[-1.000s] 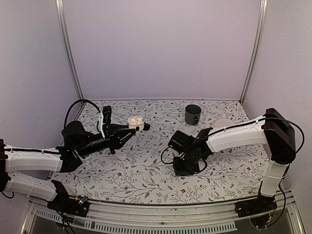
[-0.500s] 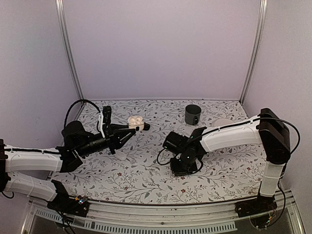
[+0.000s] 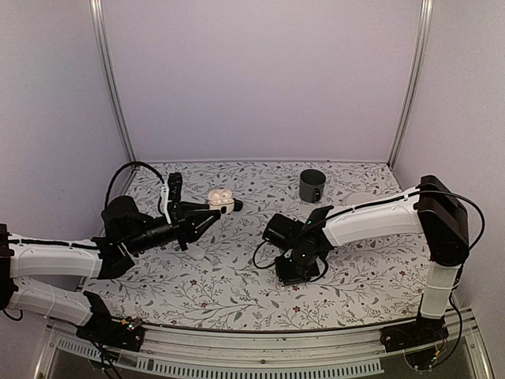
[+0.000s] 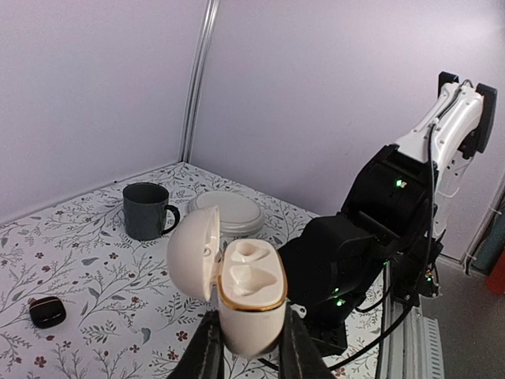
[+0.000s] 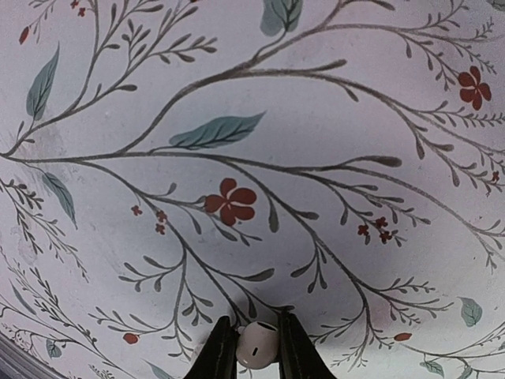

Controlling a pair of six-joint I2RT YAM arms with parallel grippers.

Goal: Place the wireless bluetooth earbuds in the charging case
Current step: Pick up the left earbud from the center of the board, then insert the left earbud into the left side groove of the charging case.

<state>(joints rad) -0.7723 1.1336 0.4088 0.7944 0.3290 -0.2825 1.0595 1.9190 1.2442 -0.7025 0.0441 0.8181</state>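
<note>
My left gripper (image 4: pixel 246 347) is shut on the cream charging case (image 4: pixel 248 296), held upright above the table with its lid (image 4: pixel 193 251) open; one earbud sits in it and the other socket looks empty. From above the case (image 3: pixel 220 197) is at the back left. My right gripper (image 5: pixel 256 347) is shut on a white earbud (image 5: pixel 257 345), close above the floral tablecloth. In the top view the right gripper (image 3: pixel 297 267) points down at mid table.
A dark grey mug (image 3: pixel 311 185) stands at the back right, with a white dish (image 4: pixel 230 213) beside it. A small black object (image 4: pixel 47 312) lies on the cloth. The right arm (image 4: pixel 371 237) is to the right of the case.
The right arm has moved a little to the left over the cloth. The left arm and the case have stayed where they were.
</note>
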